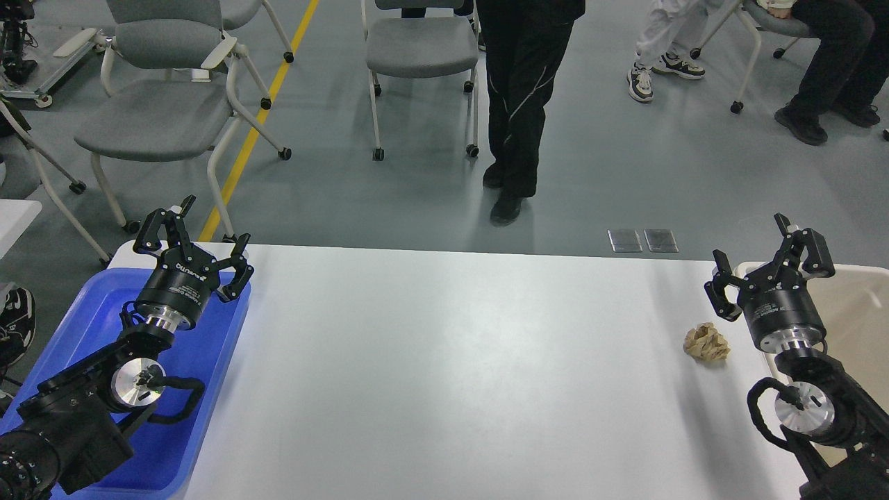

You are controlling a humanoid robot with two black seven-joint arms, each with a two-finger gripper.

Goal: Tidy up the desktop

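The white desktop (444, 361) fills the middle of the head view. A crumpled ball of tan paper (707, 343) lies on it near the right edge. My right gripper (769, 260) hangs open just right of the paper, above the table's right end, with nothing between its fingers. My left gripper (196, 239) is open and empty over the far end of a blue tray (208, 389) at the table's left side.
A beige bin (858, 305) stands at the right edge, partly behind my right arm. Beyond the far table edge a person in black (517, 104) stands, with grey wheeled chairs (160, 104) and seated people further back.
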